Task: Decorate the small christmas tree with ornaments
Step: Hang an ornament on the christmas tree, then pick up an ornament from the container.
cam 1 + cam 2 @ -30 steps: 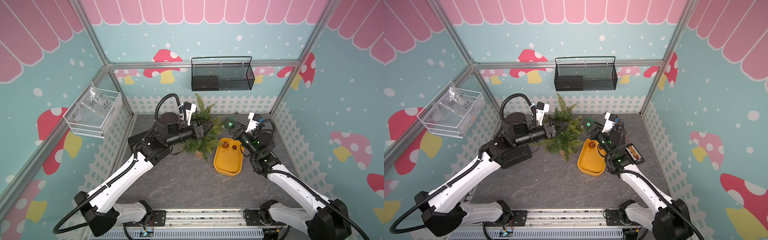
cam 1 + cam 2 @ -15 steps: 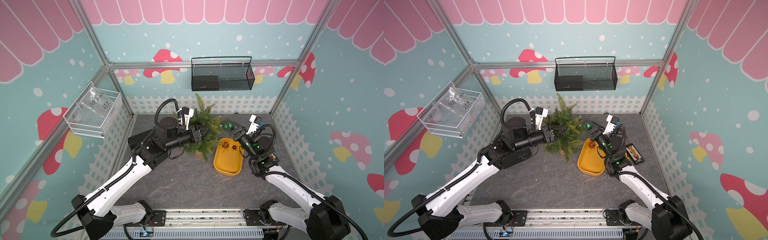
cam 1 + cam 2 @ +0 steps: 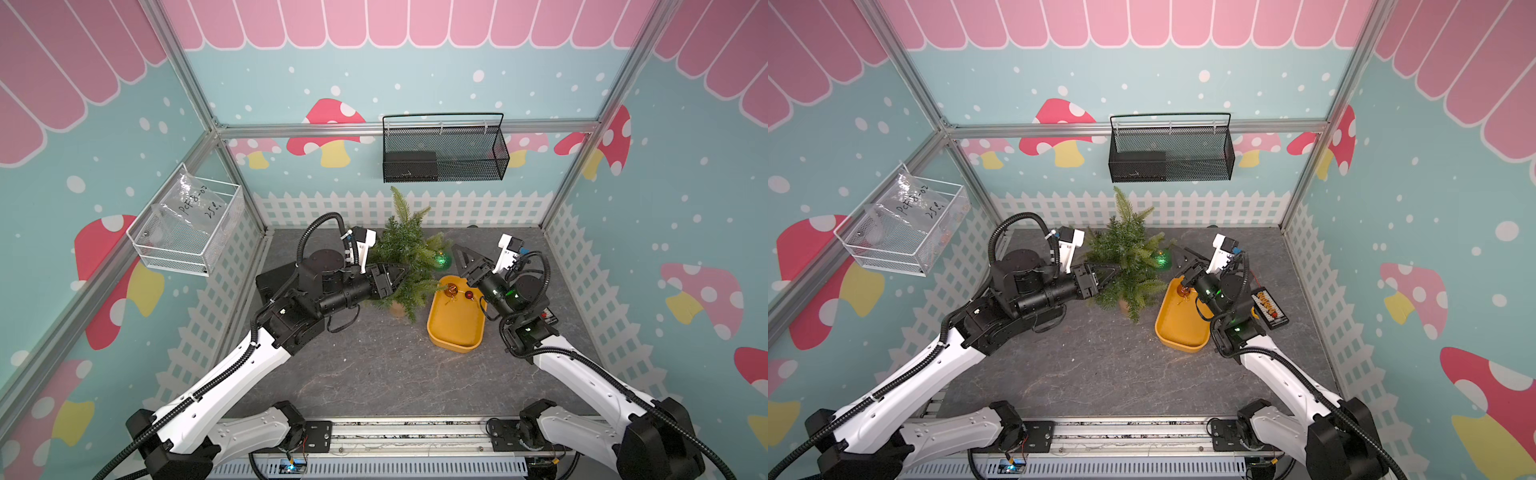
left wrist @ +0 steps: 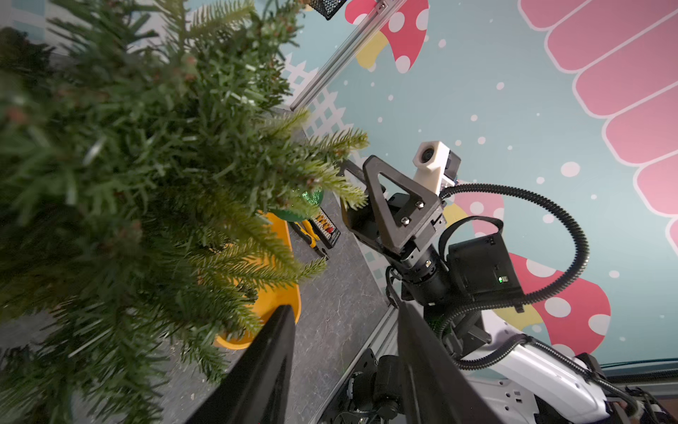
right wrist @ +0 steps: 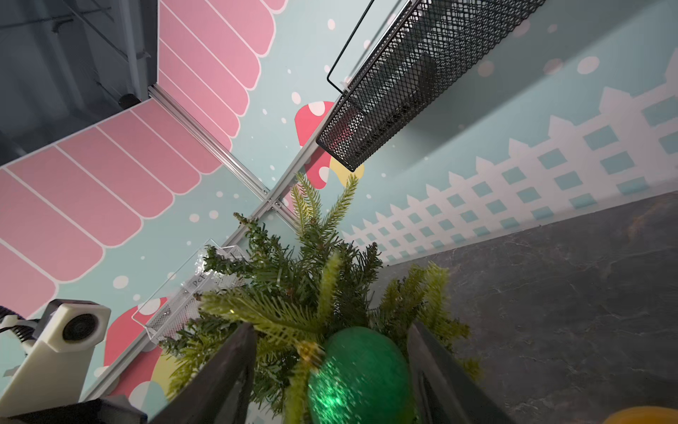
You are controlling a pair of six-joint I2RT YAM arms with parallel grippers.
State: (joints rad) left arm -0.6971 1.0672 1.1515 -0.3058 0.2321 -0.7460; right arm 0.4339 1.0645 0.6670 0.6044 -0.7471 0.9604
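**Small christmas tree: station status with one ball at the branches**

The small christmas tree (image 3: 405, 253) stands upright on its tan base toward the rear of the grey table (image 3: 374, 374). It is just in front of the fence-printed back wall and below the black mesh basket (image 3: 444, 153) mounted on that wall. The tree sits between the two grippers.

1. Left gripper (image 3: 404, 272): held level, with its fingertips beside the mid-height branches on the tree's left-arm side. In the left wrist view the fingers (image 4: 271, 359) stand apart. No branch or ball lies in the gap between them, and needles reach only the outside of one finger. State: jaws parted, holding nothing.

2. Right gripper (image 3: 463, 258): near the opposite side of the tree and pointing at it. In the right wrist view the green ornament (image 5: 361, 374) lies between the fingers, with clear space on one side and a narrow gap on the other. State: jaws parted, not clamped on the ball.

3. Green ornament: in both top views it sits against the outer branch tips on the right-arm side, at branch height. Its gold cap is among the needles. Whether the loop is over a branch cannot be told.

4. Amber ornament (image 3: 451, 289) and red ornament (image 3: 469, 294): both lie at the far end of the yellow tray (image 3: 455, 345), near each other but not touching. The tray rests on the table just beside the tree's base.
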